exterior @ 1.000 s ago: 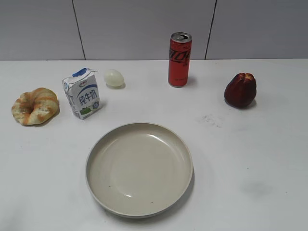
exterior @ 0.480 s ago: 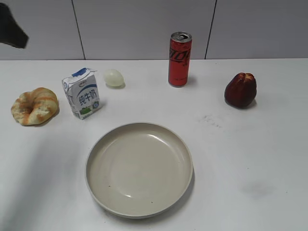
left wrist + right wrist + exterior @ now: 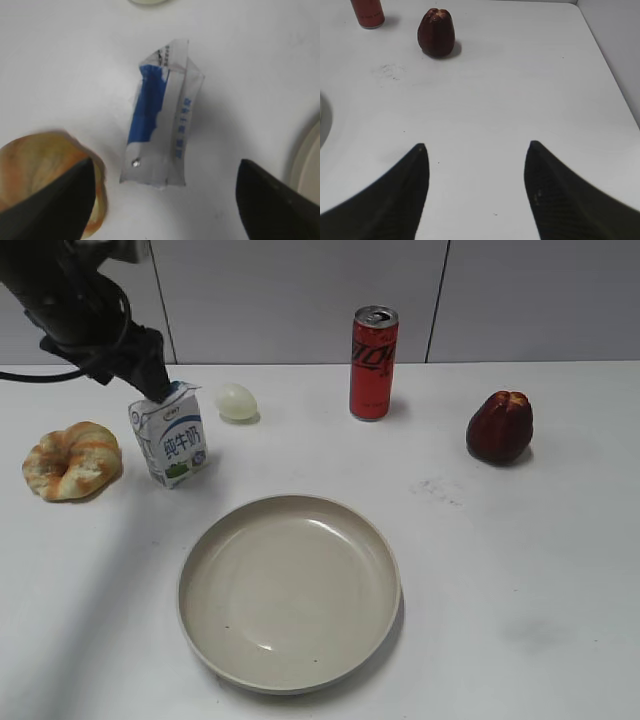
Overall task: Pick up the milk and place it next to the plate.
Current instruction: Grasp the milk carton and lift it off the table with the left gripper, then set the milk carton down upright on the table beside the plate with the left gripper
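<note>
Milk upright near counter's left edge; left hand spread wide above, straddling it for grasp; right hand apart, idle.

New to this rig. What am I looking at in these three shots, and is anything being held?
It is a two-armed table robot, each arm ending in a pincer. One camera faces the table from the front; the other two sit on the wrists, looking down past the dark fingertips.

On the white table: a cream plate, a milk carton, a pastry, a pale egg-like thing, a red can and a dark red fruit.

The left pincer hangs open above the milk, one fingertip on each side. The right pincer is open over bare table. Nothing is held.
</note>
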Available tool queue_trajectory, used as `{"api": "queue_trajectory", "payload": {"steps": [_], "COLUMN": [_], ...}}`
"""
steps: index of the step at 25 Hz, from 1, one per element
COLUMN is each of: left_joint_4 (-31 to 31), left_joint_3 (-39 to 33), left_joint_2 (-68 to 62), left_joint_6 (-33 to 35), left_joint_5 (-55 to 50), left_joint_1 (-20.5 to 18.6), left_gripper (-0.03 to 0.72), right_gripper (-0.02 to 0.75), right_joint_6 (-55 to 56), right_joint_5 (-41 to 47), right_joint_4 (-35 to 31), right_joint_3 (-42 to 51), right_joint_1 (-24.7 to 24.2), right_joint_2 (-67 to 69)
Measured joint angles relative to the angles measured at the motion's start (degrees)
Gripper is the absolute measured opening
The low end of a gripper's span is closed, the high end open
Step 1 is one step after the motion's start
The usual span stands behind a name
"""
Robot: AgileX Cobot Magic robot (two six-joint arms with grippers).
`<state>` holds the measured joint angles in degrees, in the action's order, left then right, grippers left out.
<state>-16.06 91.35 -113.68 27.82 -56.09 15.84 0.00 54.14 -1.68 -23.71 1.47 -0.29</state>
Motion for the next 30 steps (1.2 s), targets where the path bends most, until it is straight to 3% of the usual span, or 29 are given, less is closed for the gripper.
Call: {"api": "queue_trajectory", "payload": {"steps": [7,16,30], "left_joint_4": [-0.57,-0.50,-0.69], "left_joint_3": [0.00,0.06,1.22], "left_joint_2": [-5.47,-8.04,-2.17], "left_joint_6": [1.23,1.39,1.25], "left_joint_5": [4.81,5.36,1.64], "left_joint_1": [0.15,0.15,1.89], "left_gripper": [0.629,0.309,0.302], "right_gripper": [0.459,0.459,0.459], "right_joint_6": [0.00,0.00,0.00], "right_joint_5": [0.00,0.00,0.00], "right_joint_4": [0.00,0.00,0.00], "right_joint_3": [0.00,0.00,0.00], "right_joint_1": [0.00,0.00,0.00], "right_joint_2": [0.00,0.00,0.00]}}
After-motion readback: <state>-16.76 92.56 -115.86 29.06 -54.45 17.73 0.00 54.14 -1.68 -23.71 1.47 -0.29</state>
